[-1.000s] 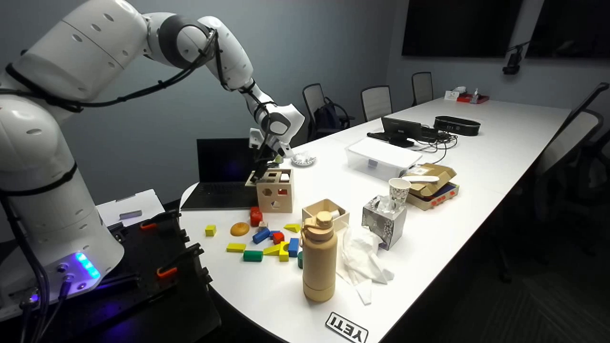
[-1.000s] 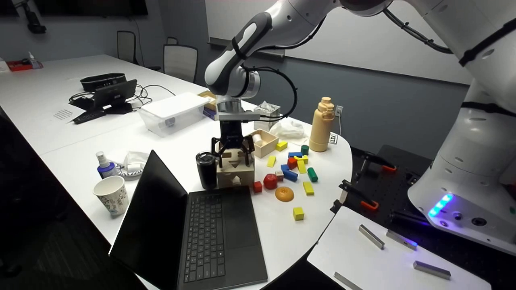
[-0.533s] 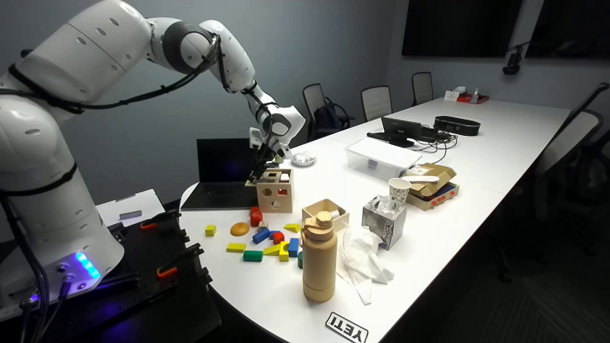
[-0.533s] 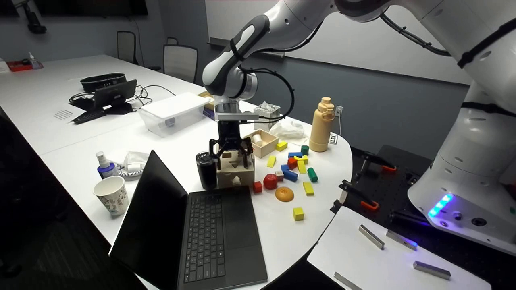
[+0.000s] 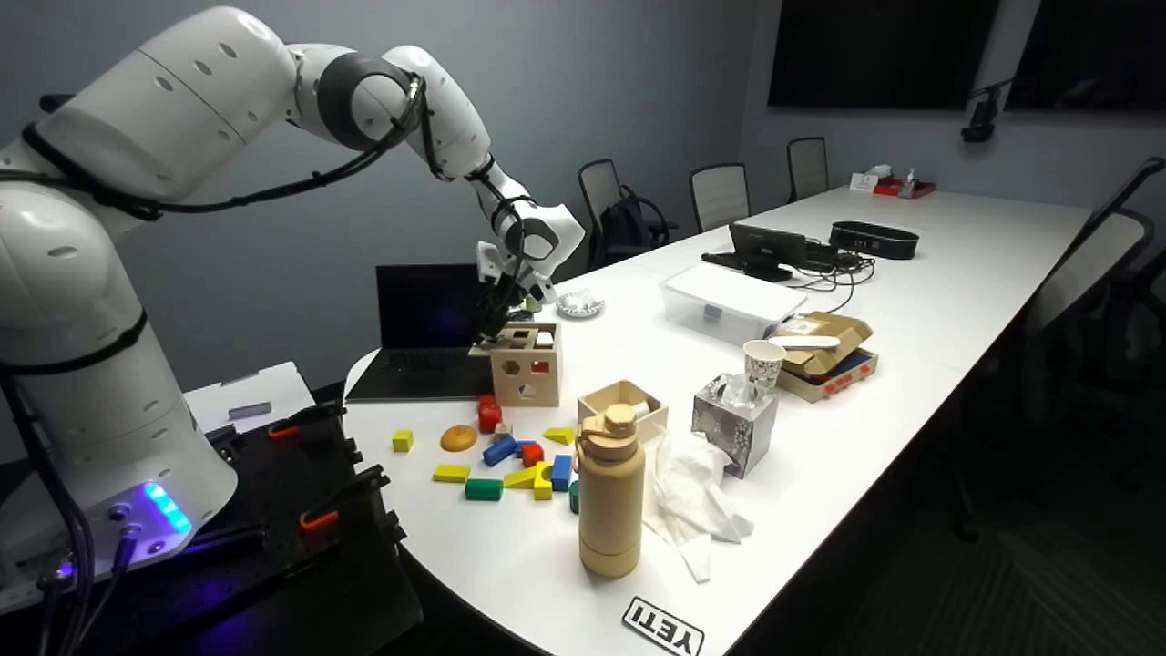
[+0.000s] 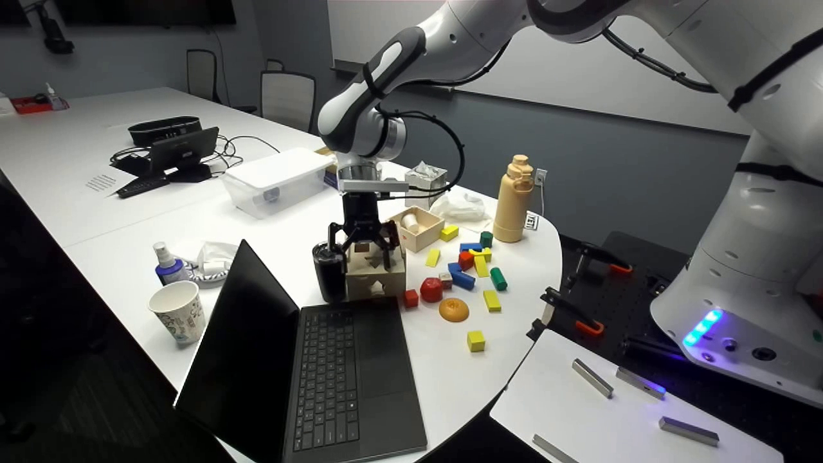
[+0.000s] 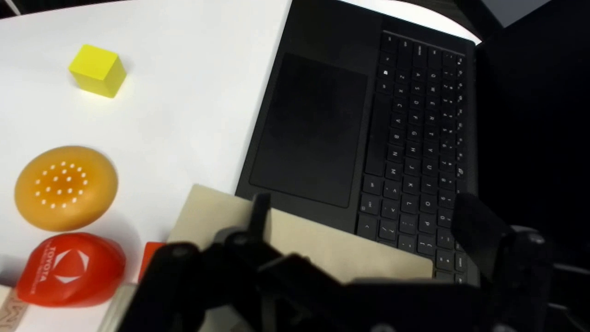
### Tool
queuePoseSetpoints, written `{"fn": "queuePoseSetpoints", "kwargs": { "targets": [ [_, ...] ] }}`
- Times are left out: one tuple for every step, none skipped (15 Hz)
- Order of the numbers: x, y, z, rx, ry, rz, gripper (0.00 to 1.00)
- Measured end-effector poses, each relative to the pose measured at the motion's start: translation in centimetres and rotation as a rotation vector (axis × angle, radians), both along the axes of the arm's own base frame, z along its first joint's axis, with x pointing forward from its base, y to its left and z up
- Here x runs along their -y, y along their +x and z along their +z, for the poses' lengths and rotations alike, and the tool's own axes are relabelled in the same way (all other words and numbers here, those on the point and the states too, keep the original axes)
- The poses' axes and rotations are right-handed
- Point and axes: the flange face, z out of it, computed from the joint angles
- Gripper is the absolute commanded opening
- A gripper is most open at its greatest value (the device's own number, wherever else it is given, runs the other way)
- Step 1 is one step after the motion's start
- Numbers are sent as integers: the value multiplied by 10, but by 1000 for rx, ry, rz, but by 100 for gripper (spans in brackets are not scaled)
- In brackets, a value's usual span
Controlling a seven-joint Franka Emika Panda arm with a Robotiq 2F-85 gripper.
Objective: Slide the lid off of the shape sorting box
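The shape sorting box [image 5: 506, 390], a light-wood cube with cut-out holes, stands beside the laptop. It also shows in an exterior view [image 6: 393, 288]. The lid [image 5: 483, 349], a thin light-wood panel, sticks out partway from the box's top toward the laptop. In the wrist view the lid [image 7: 318, 240] overlaps the laptop's edge, its lower part hidden by my fingers. My gripper [image 6: 365, 262] is open and empty above the box top. In the wrist view my gripper [image 7: 364, 207] has one finger over the lid and the other past the lid's right corner, above the keyboard. Whether a fingertip touches the lid, I cannot tell.
An open black laptop [image 6: 386, 366] lies directly beside the box. A black tumbler [image 6: 331, 280] stands against the box near one finger. A red fruit-like toy [image 7: 73, 272], an orange toy [image 7: 67, 189] and several blocks lie nearby. A wooden tray [image 6: 427, 239] and tan bottle [image 5: 610, 501] stand further along.
My gripper has shifted slightly, toward the tumbler's side. It stays open. The lid and the box look unmoved.
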Motion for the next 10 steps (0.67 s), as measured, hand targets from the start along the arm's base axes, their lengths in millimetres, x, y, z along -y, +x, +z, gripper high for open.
{"fn": "queuePoseSetpoints", "kwargs": {
  "targets": [
    [-1, 1, 2, 4, 5, -4, 100],
    [-1, 4, 5, 13, 7, -9, 100],
    [-1, 7, 11, 29, 7, -14, 100],
    [0, 11, 18, 52, 5, -20, 100],
    [0, 16, 29, 83, 1, -29, 100],
    [1, 20, 43, 121, -6, -40, 100],
    [2, 24, 56, 160, -13, -50, 100],
    [4, 27, 72, 201, -22, -63, 100],
    [6, 29, 86, 239, -31, -74, 100],
    [9, 29, 100, 277, -42, -86, 100]
  ]
}}
